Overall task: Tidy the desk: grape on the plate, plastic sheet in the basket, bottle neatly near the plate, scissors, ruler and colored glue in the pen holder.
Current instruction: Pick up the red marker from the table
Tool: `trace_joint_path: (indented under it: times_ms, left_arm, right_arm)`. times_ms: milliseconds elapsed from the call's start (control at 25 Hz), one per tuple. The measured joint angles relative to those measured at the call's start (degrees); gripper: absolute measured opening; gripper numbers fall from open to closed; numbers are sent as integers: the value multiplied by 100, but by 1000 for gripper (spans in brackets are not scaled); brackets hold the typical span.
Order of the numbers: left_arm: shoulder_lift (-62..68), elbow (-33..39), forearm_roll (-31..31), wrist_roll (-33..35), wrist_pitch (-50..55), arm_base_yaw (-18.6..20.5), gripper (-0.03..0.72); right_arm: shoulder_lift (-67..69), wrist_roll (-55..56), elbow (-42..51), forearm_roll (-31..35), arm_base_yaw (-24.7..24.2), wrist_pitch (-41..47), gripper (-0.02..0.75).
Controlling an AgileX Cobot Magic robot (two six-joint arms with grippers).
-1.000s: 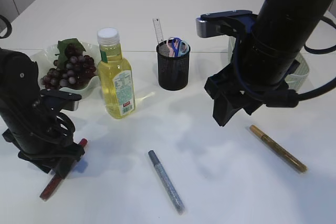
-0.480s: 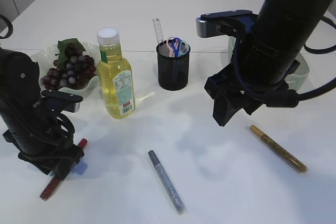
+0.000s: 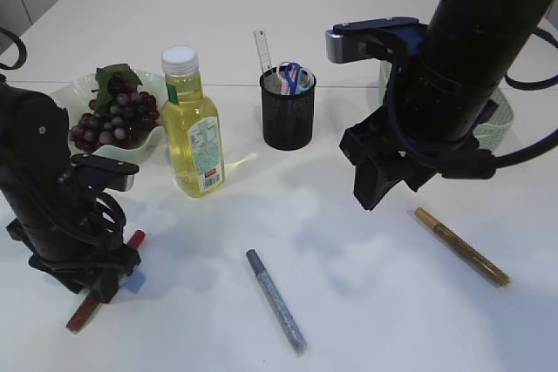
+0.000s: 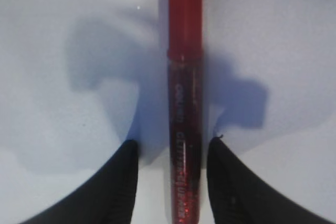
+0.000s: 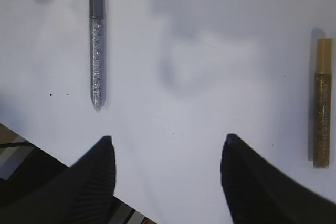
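Slightly shifted since a second ago, the left gripper stands low over the red glue pen, its fingers apart with a narrow gap on each side of the pen lying between them on the table.

Above open table, the right gripper has not moved, its fingers spread wide and holding nothing; the silver glue pen lies beyond its left finger and the gold glue pen outside its right finger. Farther back, the grapes sit on the plate just beside the bottle; scissors and ruler stand in the pen holder.
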Motion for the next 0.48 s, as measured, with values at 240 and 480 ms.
trace_joint_path:
  times_ms: [240,480]
  left_arm:
    - [0,0,0,0,-11,0,249]
    - [0,0,0,0,-11,0,134]
  right_arm:
    - [0,0,0,0,0,0,496]
    - [0,0,0,0,0,-10,496]
